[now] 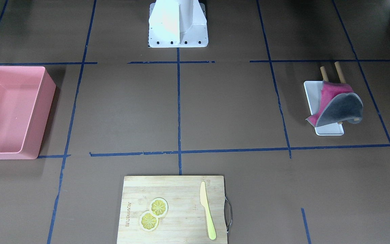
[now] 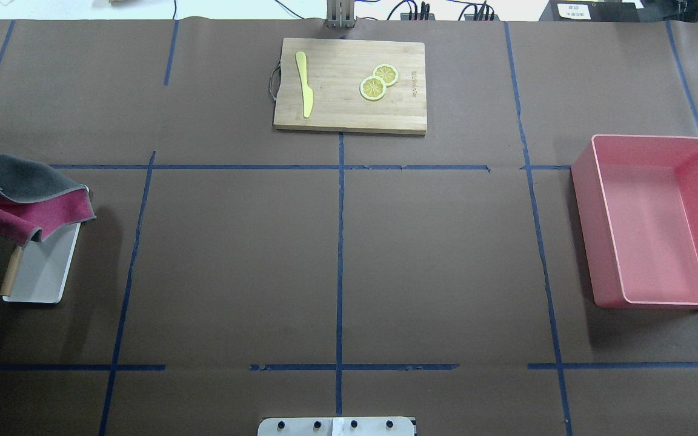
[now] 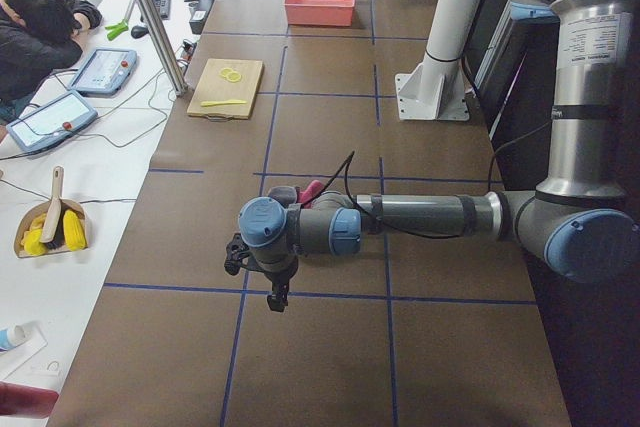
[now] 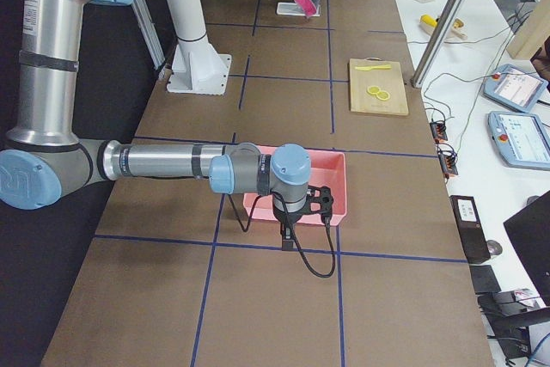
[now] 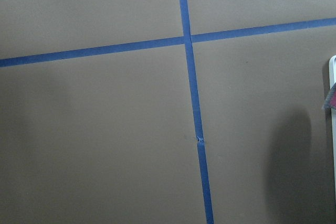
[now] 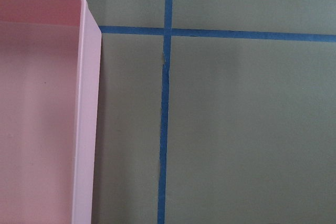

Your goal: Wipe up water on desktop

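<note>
I'm hanging my left jaws nearest the grey-and-red cloth (image 2: 22, 181), at nine o'clock on the worktop (image 2: 234, 260); I cannot tell their opening.

Readable text: none legible.
Cutting board (image 1: 176, 189) carries an engraved brand mark by one edge; the letters are too blurred to read.

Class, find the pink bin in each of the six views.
Front-facing: pink bin at the left edge.
Overhead: right side.
Exterior left: top centre, far end.
Exterior right: centre, partly hidden.
Left wrist: not in it.
Right wrist: left side.
Shared landmark: cutting board, in all four exterior views.
</note>
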Motion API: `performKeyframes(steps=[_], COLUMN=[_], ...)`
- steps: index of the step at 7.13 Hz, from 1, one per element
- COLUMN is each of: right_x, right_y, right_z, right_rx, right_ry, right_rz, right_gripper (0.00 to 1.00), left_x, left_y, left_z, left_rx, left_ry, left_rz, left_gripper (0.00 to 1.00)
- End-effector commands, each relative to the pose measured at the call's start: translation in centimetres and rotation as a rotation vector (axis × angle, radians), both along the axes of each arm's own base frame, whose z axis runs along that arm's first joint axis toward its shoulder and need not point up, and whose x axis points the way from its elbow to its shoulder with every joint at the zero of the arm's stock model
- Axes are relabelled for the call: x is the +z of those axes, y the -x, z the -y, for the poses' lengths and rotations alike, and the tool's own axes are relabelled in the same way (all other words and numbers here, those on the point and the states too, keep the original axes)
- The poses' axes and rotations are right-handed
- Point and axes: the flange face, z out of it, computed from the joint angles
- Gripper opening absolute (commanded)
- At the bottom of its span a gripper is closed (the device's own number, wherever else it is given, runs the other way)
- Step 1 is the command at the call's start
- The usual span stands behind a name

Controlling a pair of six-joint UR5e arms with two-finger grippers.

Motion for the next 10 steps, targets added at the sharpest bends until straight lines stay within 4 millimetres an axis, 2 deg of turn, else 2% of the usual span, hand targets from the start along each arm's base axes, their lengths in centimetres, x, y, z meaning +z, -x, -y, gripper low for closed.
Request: performKeyframes(steps=[1,3,5,6,7,8,9,10], right_x=[0.0,-0.1,-0.8,-1.8,-1.8,-1.7,-1.9,-2.1], right_y=[0.0,0.1,0.3,0.3,0.3,0.4,0.4,0.5], right_z=[0.0,0.1,0.5,0.9,0.9,0.9,0.9,1.0], right_rx=[0.003,0.003,0.002,0.002,0.000,0.001,-0.001,-0.002], right_ry=[0.004,0.001,-0.012,-0.031,-0.030,-0.026,-0.031,-0.036], right_rz=[0.002,0.008,0.007,0.009,0.012,0.024,0.032,0.034], right_gripper=[1.00,1.00,1.00,1.00,1.00,1.00,1.00,1.00], left_x=[-0.4,-1.2,-2.3,-3.0,-2.5,-2.8,-3.7,-3.4], left_y=[0.0,0.1,1.0,0.9,0.8,0.4,0.2,-0.2], left_z=[0.4,0.2,1.2,1.7,1.7,3.0,3.2,3.1], left_rx=[0.000,-0.001,-0.007,-0.007,-0.006,-0.013,-0.022,-0.019], left_ry=[-0.009,-0.024,-0.067,-0.106,-0.114,-0.101,-0.112,-0.101], left_rz=[0.000,0.018,0.161,0.157,0.142,0.141,0.116,0.054], left_gripper=[1.00,1.00,1.00,1.00,1.00,1.00,1.00,1.00])
